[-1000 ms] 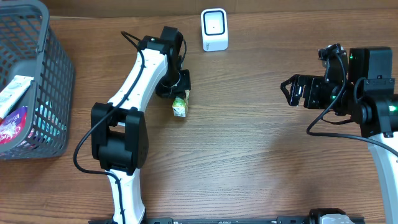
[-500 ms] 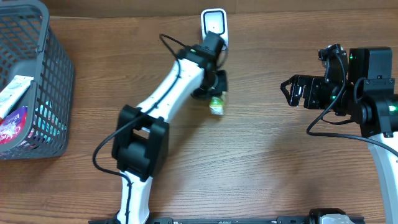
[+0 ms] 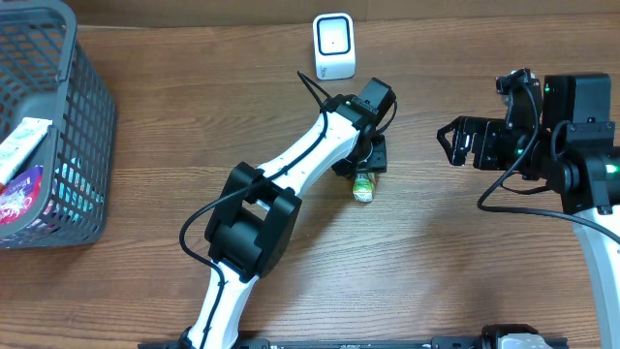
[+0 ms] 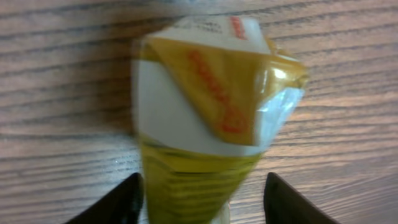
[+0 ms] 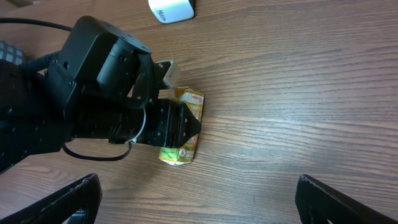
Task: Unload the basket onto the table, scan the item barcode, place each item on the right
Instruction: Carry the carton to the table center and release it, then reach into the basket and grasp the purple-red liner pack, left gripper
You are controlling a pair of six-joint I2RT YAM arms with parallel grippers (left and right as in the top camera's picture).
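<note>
Yellow-green packet (image 3: 363, 184) lies flat on the wooden table (image 3: 436, 271), near its middle. Left gripper (image 4: 200, 200) sits over it, fingers (image 4: 124, 202) apart on either side, a sliver of table showing beside one. White scanner (image 3: 334, 46) stands well apart at 12 o'clock from the packet. Right gripper (image 3: 448, 143) hovers at 2 o'clock, spread wide and empty. Grey basket (image 3: 87, 126) at 9 o'clock holds wrappers

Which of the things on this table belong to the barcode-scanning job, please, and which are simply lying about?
For the job:
- yellow packet, lying on the table
- white scanner, at the far edge

- grey basket, at the left
- packets inside it

Lying about:
- nothing
</note>
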